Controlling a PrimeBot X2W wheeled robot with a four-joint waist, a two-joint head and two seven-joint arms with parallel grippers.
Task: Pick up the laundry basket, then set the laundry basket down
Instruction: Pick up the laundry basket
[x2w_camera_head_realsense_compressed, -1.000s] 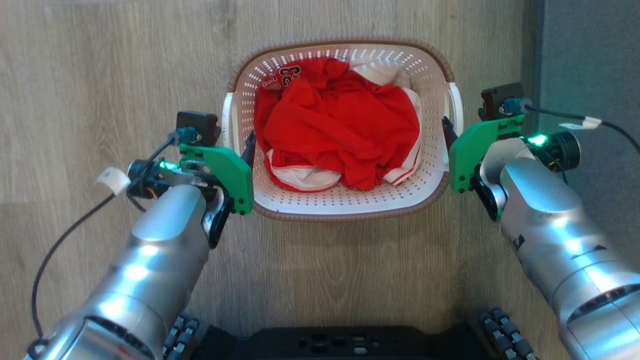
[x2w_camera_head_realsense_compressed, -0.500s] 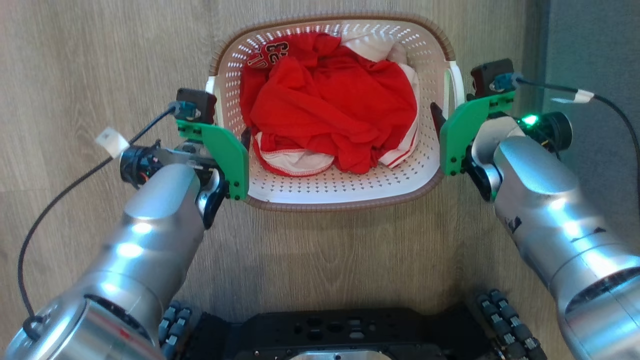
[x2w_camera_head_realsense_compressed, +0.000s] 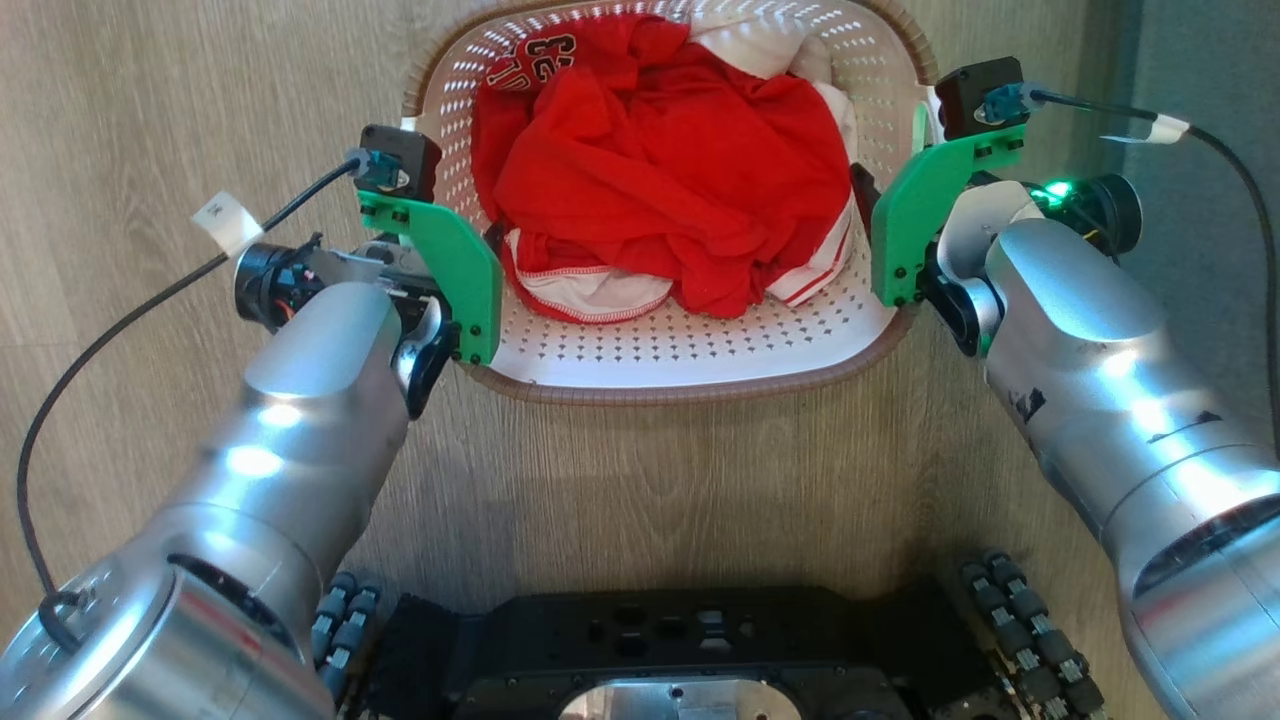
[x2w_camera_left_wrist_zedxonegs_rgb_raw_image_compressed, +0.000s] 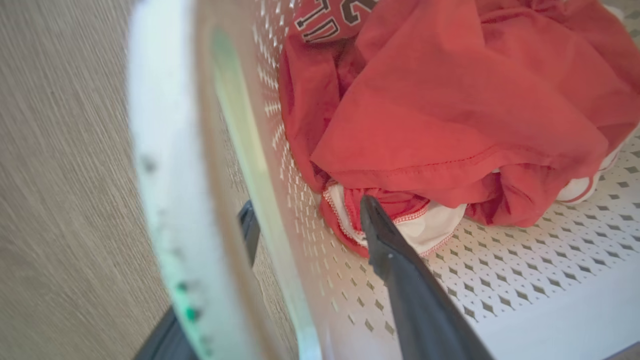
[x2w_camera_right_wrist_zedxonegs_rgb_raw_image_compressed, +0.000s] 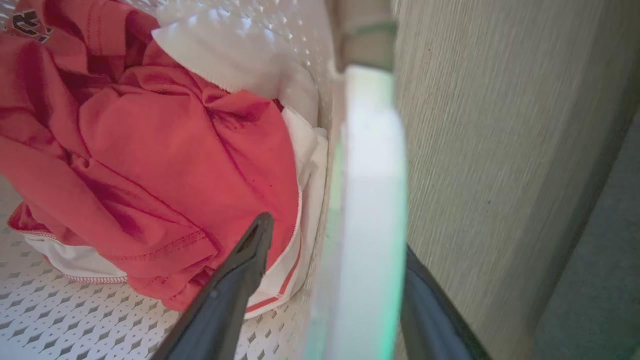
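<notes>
Head view: perforated white plastic laundry basket (x2w_camera_head_realsense_compressed: 680, 345), crumpled red cloth (x2w_camera_head_realsense_compressed: 680, 170).

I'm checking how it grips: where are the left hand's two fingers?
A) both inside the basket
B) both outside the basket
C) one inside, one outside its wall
C: the left hand straddles the wall of the laundry basket, one finger inside beside the red clothes, the other outside by the white handle.

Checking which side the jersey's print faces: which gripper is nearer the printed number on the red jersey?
Left. The left gripper straddles the wall of the laundry basket on the side of the printed number; the right gripper straddles the opposite wall, across the red jersey.
</notes>
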